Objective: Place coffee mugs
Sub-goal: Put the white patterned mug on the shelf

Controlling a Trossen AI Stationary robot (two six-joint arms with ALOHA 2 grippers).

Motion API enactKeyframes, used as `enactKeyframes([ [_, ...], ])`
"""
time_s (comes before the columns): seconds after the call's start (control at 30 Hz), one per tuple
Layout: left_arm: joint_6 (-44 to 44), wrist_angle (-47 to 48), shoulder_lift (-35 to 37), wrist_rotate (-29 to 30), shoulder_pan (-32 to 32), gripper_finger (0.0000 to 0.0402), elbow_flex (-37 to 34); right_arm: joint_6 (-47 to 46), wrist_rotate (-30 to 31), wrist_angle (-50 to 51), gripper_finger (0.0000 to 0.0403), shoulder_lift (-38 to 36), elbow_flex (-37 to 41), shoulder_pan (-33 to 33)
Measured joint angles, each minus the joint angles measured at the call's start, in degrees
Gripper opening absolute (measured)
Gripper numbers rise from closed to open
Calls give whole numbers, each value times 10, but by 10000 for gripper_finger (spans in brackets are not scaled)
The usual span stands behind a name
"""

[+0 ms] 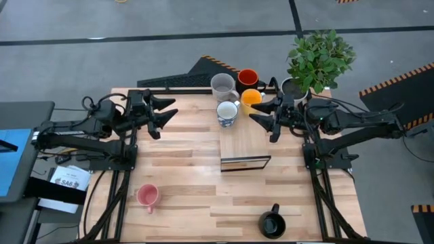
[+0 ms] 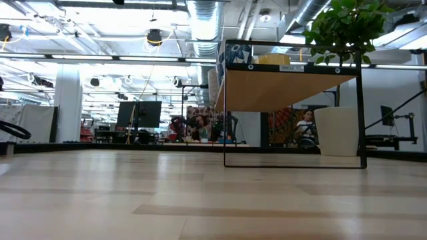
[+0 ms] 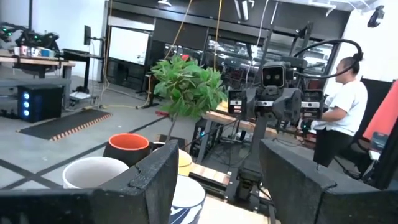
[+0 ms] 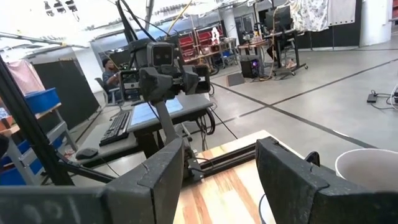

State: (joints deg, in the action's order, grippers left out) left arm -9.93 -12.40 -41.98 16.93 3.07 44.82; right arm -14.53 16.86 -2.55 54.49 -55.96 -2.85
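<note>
In the high view, four mugs cluster at the table's far middle: pale grey (image 1: 222,86), red-orange (image 1: 247,78), yellow-orange (image 1: 251,99) and white with a blue pattern outside. The pink mug (image 1: 147,196) stands upright near the left front. The glossy black mug (image 1: 272,224) stands at the near edge. My left gripper (image 1: 165,118) is open, left of the cluster. My right gripper (image 1: 262,120) is open just right of it. The left wrist view shows the red-orange mug (image 3: 126,148) and the grey mug (image 3: 93,173) beyond my open left gripper (image 3: 217,186). My right gripper (image 4: 217,180) touches nothing.
A small black-framed wooden shelf (image 1: 245,163) stands mid-table, large in the low view (image 2: 293,100). A white pot with a green plant (image 1: 308,68) sits at the far right corner. A keyboard (image 1: 178,81) lies beyond the left edge. A person (image 3: 339,118) sits in the room behind.
</note>
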Motion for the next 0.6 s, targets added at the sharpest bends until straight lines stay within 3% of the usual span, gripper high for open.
enactKeyframes([
  [0.13,0,0,0,0,0,206,0,-6,0,-1,223,6,0,0],
  [0.33,0,0,0,0,0,206,0,-93,0,43,207,45,-1,8],
  [0.47,0,1,0,0,0,206,0,-155,6,51,147,89,0,8],
  [0.6,0,1,0,0,0,206,0,-216,9,55,49,134,0,14],
])
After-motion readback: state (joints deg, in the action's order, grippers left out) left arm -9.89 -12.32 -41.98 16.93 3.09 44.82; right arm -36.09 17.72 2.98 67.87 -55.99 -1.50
